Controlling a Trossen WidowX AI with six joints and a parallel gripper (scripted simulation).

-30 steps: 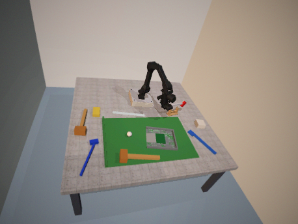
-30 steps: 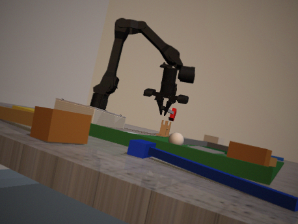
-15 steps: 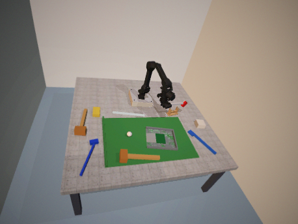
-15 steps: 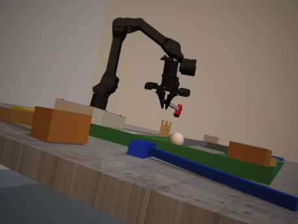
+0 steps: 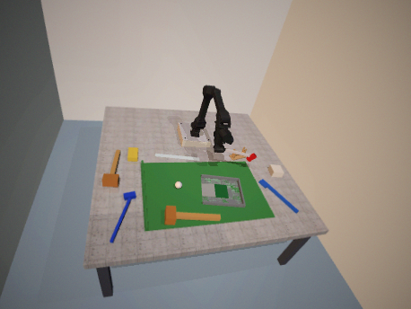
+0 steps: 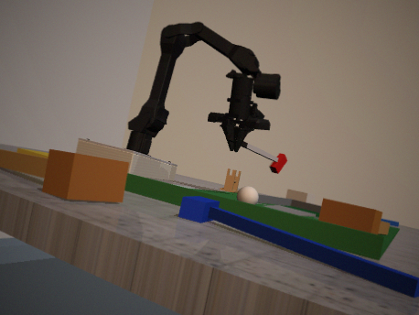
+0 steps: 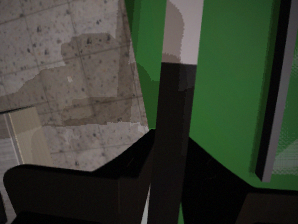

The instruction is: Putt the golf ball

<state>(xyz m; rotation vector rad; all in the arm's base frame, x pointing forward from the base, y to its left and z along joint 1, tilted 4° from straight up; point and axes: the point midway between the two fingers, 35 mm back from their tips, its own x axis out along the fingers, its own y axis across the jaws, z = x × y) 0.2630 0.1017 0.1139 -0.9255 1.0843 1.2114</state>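
Worktop (image 5: 135, 251): grey tiled top carrying a green mat (image 5: 157, 211) with scattered mallets and blocks.
Tool (image 6: 236, 146): clamped on the dark grip end of the putter (image 6: 265, 157), high above the far edge of the mat.
Putter axis: the shaft slopes down and away from the tool, red head lowest, well above the mat.
Ball (image 5: 179, 184): rests on the mat, on the side away from the putter head, nearer the far edge.
Green (image 5: 221, 190): raised, between ramps; it lies beyond the ball, so I judge the head must come down behind the ball, on the side far from the green.

Top: high, far, whole table (image 5: 135, 251). Exterior: low, near table edge. Wrist: close, downward. All share green mat (image 5: 157, 207).
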